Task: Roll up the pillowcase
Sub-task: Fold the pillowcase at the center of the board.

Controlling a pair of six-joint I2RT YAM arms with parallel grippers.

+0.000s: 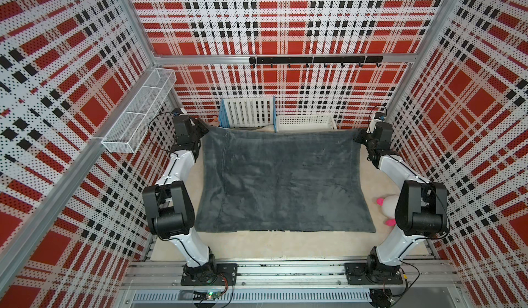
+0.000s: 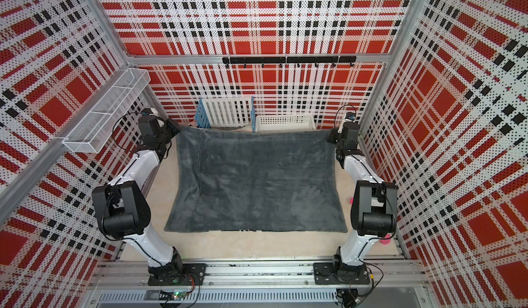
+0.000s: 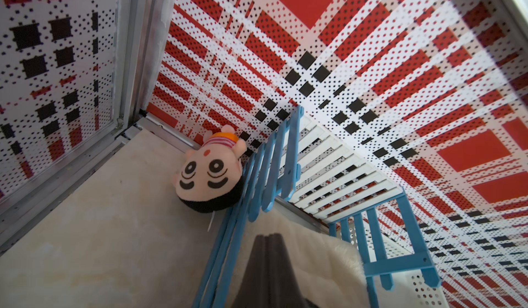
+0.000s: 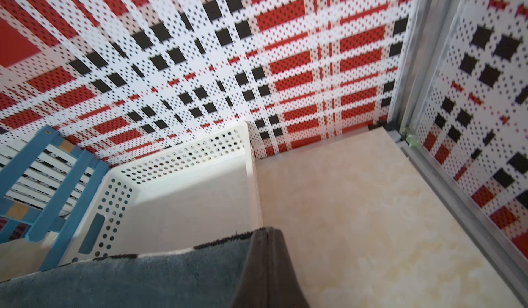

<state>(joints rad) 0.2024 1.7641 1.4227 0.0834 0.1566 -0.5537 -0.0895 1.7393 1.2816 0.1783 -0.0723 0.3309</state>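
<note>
The pillowcase [image 1: 283, 183] [image 2: 257, 183] lies spread on the beige tabletop with its dark grey side up, seen in both top views. Its two far corners are lifted off the table. My left gripper [image 1: 207, 129] [image 2: 175, 126] is shut on the far-left corner. In the left wrist view its closed fingertips [image 3: 268, 236] hide almost all of the cloth. My right gripper [image 1: 357, 136] [image 2: 330, 138] is shut on the far-right corner. The right wrist view shows the grey plush [image 4: 143, 278], with a black-and-white edge, running into the closed gripper [image 4: 267, 231].
Behind the far edge stand a blue-and-white slatted crate [image 1: 247, 115] and a white perforated basket [image 1: 307, 122] [image 4: 185, 206]. A cream fluffy cushion [image 3: 323, 261] lies in the crate and a plush doll beside it. A pink-and-white plush toy [image 1: 388, 206] lies beside the right arm. A wire shelf [image 1: 140, 112] hangs on the left wall.
</note>
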